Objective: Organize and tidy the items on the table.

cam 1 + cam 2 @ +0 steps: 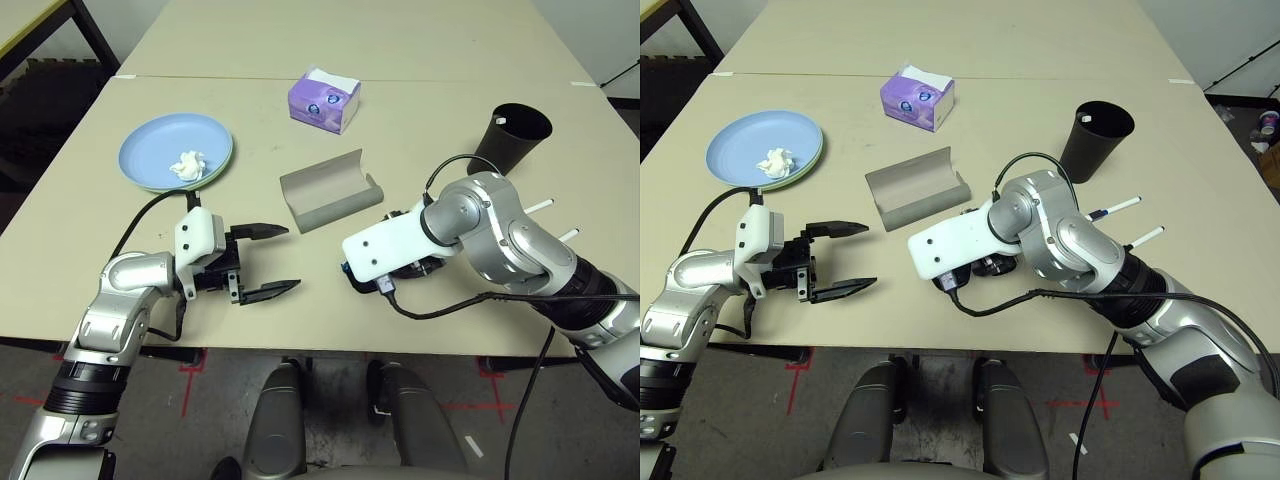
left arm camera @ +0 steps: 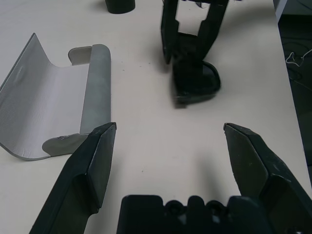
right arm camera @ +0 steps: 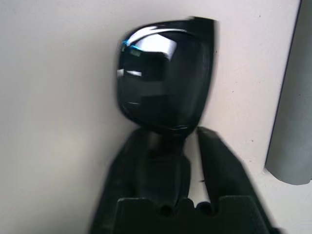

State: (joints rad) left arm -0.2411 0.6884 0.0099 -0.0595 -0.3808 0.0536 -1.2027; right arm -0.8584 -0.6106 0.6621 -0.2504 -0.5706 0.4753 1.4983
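I saw the grey glasses case lying open near the middle of the table, its pale lining up. My right gripper was closing its fingers on the black sunglasses, just beside the case; the right wrist view gave the glossy lens, hidden under the arm from the head cameras. My left gripper hung with fingers spread wide, empty. I counted two stacked plates, blue over green, holding one crumpled tissue, one black cup, two white pens.
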